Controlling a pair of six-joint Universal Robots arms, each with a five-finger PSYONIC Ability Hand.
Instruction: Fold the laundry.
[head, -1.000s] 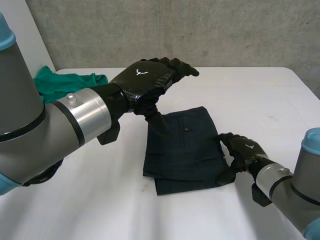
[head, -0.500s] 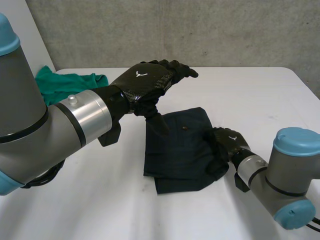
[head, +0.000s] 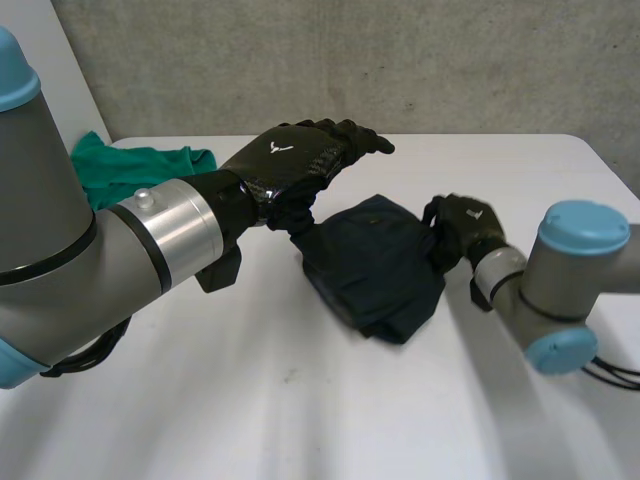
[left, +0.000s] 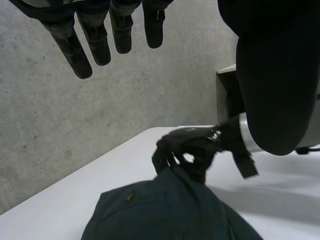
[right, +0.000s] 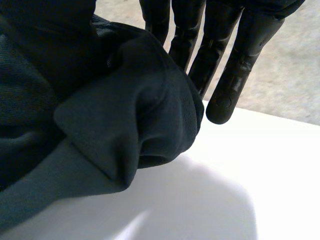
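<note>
Left robot hand (head: 285, 160), white Y-mark, above dark garment (head: 385, 265)

A white counter (head: 250, 410) spreads across the foreground, matte and evenly lit, its far right corner rounded. Directly behind it rises a grey concrete wall (head: 430, 60) — rough, mottled, pitted with small holes and dark specks. At the wall's left end a pale, smooth panel (head: 70, 75) runs down at a slant towards the counter's far left.
</note>
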